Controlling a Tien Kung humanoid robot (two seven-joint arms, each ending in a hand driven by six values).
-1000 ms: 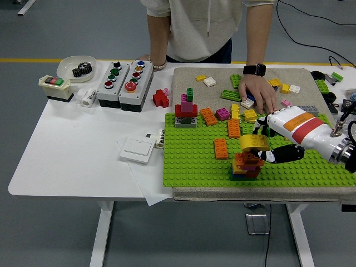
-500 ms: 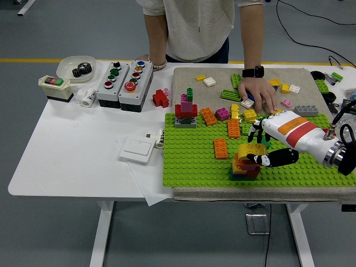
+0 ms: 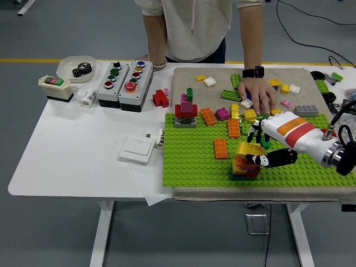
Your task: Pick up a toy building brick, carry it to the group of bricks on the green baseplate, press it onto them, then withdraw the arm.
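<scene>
Reaching in from baseplate (image 3: 194, 158) right edge | right hand (image 3: 266, 146) pinching yellow brick (image 3: 248, 149) atop stack (image 3: 246, 166) | fingertips partly hiding brick | wrist leaving frame

Right hand (image 3: 266, 146) white-shelled, orange and red bands; black fingers (image 3: 281, 157); silver wrist
</scene>
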